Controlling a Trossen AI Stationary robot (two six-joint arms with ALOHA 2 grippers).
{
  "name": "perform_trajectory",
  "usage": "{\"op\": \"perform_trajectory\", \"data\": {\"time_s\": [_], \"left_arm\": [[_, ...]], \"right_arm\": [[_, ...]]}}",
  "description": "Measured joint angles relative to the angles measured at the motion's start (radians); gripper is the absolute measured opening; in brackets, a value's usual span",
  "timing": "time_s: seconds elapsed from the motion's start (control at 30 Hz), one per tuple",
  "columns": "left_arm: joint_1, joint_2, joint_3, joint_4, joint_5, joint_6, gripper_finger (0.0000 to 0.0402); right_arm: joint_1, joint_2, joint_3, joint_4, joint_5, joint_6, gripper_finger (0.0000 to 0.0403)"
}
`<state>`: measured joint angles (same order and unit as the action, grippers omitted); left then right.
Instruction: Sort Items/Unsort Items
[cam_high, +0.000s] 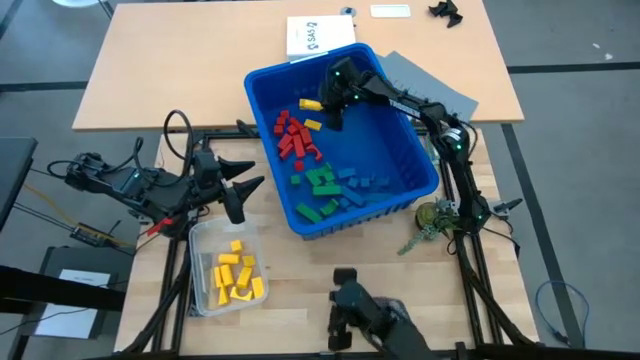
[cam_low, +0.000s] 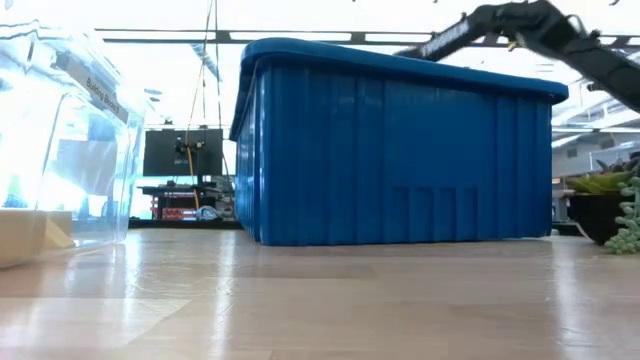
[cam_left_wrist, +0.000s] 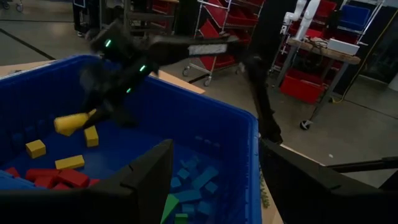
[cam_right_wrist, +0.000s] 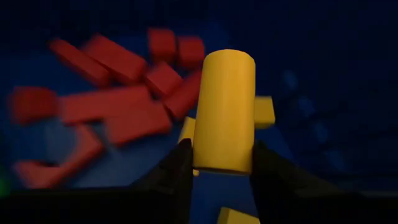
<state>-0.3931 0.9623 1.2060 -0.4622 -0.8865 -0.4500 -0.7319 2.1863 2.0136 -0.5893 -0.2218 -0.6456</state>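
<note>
- Yellow block (cam_right_wrist: 225, 112) pinched in your R gripper (cam_high: 322, 104), held above bin floor, back-left part of blue bin (cam_high: 400, 195)
- Red blocks (cam_high: 291, 135) piled just beside it; green (cam_high: 322, 182) + blue blocks (cam_high: 365, 184) nearer bin front
- More yellow blocks (cam_high: 236, 274) in clear tub (cam_high: 203, 240) by the bin's front-left corner
- L gripper (cam_high: 243, 192) jaws spread, empty, between tub and bin

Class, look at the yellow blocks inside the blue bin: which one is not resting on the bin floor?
The rounded yellow block, gripped between the right gripper's fingers above the red blocks; the other yellow ones lie loose on the floor.
</note>
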Motion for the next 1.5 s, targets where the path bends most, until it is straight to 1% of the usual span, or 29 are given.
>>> {"op": "perform_trajectory", "data": {"time_s": [0.2,0.37,0.47,0.73,0.97,1.07,1.1,1.13,1.17,1.23,1.27,1.33,1.37,1.47,1.5], "left_arm": [[0.0,0.0,0.0,0.0,0.0,0.0,0.0248],[0.0,0.0,0.0,0.0,0.0,0.0,0.0248],[0.0,0.0,0.0,0.0,0.0,0.0,0.0248],[0.0,0.0,0.0,0.0,0.0,0.0,0.0248],[0.0,0.0,0.0,0.0,0.0,0.0,0.0248],[0.0,0.0,0.0,0.0,0.0,0.0,0.0248],[0.0,0.0,0.0,-0.001,0.0,0.0,0.0248],[0.0,0.0,0.0,0.0,0.0,0.0,0.0248],[0.0,0.0,0.0,0.0,0.0,0.0,0.0248],[0.0,0.0,0.0,0.0,0.0,0.0,0.0248],[0.0,0.0,0.001,0.002,0.0,0.0,0.0248],[0.0,0.0,0.001,0.001,0.0,0.0,0.0248],[0.0,0.0,0.001,0.002,0.0,0.0,0.0248],[0.0,0.0,0.001,0.002,0.0,0.0,0.0248],[0.0,0.0,0.001,-0.002,0.0,0.0,0.0248]], "right_arm": [[0.111,-0.142,0.0,-0.13,-0.007,0.021,0.0121],[0.229,-0.22,0.0,-0.17,-0.018,0.06,0.0121],[0.308,-0.232,0.0,-0.187,-0.016,0.064,0.0121],[0.53,-0.236,0.0,-0.177,-0.013,0.141,0.0121],[0.704,-0.224,0.0,-0.048,-0.009,0.284,0.0121],[0.759,-0.191,0.0,0.059,-0.005,0.352,0.0121],[0.777,-0.177,-0.003,0.067,-0.004,0.375,0.0121],[0.793,-0.154,-0.002,0.12,-0.008,0.395,0.0121],[0.807,-0.14,0.0,0.179,-0.006,0.412,0.0121],[0.835,-0.108,-0.003,0.213,-0.012,0.433,0.0121],[0.846,-0.093,-0.001,0.278,-0.006,0.44,0.0121],[0.863,-0.06,-0.002,0.31,-0.004,0.445,0.0121],[0.869,-0.046,-0.002,0.348,0.012,0.451,0.0121],[0.88,-0.007,-0.002,0.393,0.042,0.454,0.0121],[0.882,-0.002,-0.003,0.383,0.054,0.452,0.0121]]}}
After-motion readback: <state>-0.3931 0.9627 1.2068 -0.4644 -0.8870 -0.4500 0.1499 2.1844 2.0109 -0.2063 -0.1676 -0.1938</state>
